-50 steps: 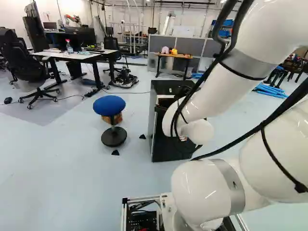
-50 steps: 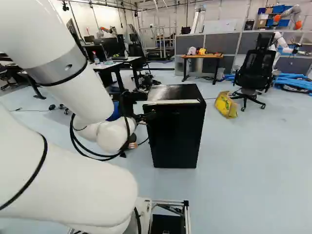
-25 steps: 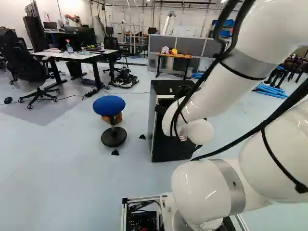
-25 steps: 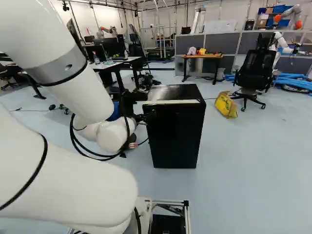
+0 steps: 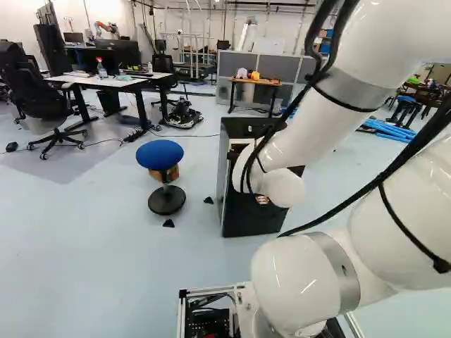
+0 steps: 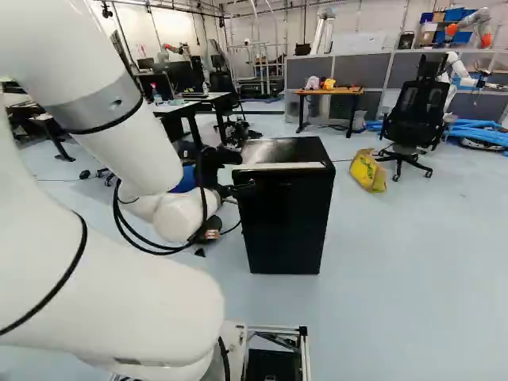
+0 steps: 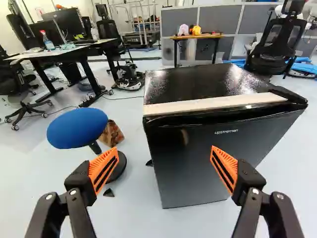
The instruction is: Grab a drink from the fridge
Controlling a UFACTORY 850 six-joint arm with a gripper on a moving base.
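Well, the gripper (image 6: 238, 189) stands open, its two fingers wide apart, near the top front edge of the fridge (image 6: 286, 230), toward the corner nearer the blue stool (image 7: 77, 128). In the wrist view the fridge stands on the floor (image 7: 143, 220), ahead of the fingers; one finger hides its bottom corner farther from the stool. The front conceals the inside. The arm (image 5: 303, 141) covers part of the fridge in the left base view.

Blue-topped stool (image 5: 160, 154): positioned beside the cabinet-type unit's left side in the left base view. Yellow bag (image 6: 368, 171): on floor, near black office chair (image 6: 415, 119).
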